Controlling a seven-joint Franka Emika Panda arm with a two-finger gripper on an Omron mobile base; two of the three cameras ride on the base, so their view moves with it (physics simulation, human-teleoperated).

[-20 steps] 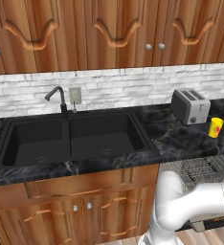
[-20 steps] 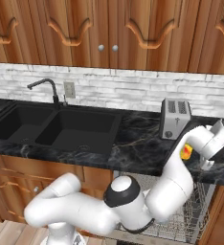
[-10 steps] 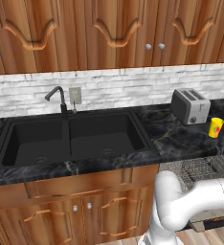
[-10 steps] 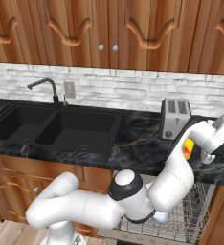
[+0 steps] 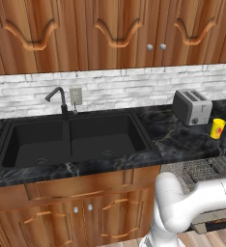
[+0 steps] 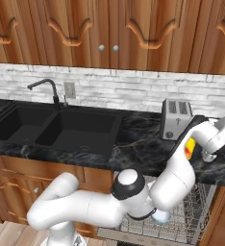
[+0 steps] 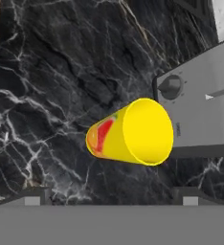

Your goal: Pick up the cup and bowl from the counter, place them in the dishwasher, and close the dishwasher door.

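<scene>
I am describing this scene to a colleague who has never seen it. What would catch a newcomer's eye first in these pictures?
First, the bright yellow cup, standing on the black counter just right of the silver toaster. Next, the white arm bending up from the floor, its open claw off to the right of the cup without touching it. Below the counter edge, the dishwasher stands open, showing its wire rack.
</scene>
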